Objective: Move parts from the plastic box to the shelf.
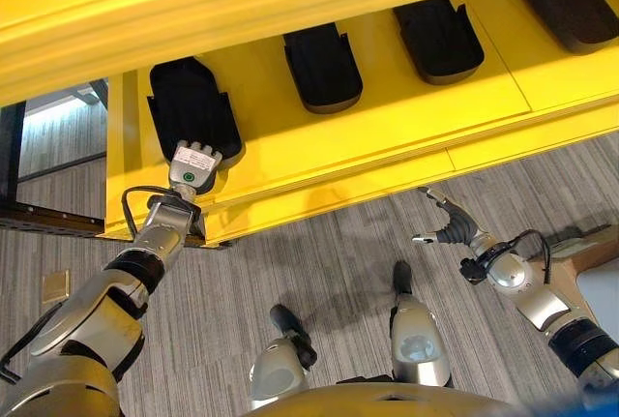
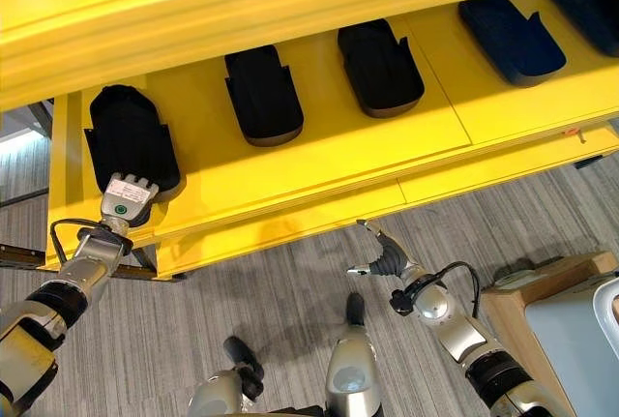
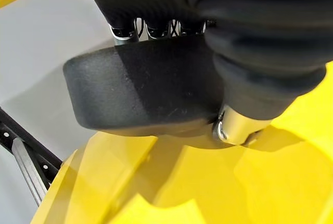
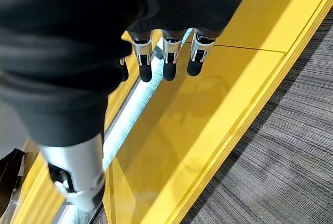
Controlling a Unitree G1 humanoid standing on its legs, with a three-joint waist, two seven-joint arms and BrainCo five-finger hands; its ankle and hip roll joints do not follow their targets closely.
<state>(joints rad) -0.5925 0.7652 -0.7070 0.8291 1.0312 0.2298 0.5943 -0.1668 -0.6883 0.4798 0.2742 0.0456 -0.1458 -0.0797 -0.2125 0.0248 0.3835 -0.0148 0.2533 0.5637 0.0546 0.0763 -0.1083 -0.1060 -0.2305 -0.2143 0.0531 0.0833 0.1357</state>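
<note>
Placing is judged to be the step in hand: a black moulded part (image 1: 191, 107) is seen lying at the left end of the yellow shelf (image 1: 387, 136), with the left hand (image 1: 193, 166) set against its near end. In the left wrist view the part (image 3: 145, 89) is shown between the fingers (image 3: 125, 33) above it and the thumb (image 3: 234, 128) below, so the hand is taken to be clasped round it and the part not yet let go. For the next move, an opening of that hand and a drawing back clear of the shelf edge would be called for, without the part being dragged along. The right hand (image 2: 385, 258) is held over the grey carpet (image 1: 319, 262) just in front of the shelf, its fingers (image 4: 166, 60) loosely extended and nothing carried in them. Five black parts are counted along the shelf in the right eye view, the held one included; four are counted in the left eye view. At the lower right, a brown-edged surface (image 2: 542, 291) is seen; whether it belongs to the plastic box cannot be told.
</note>
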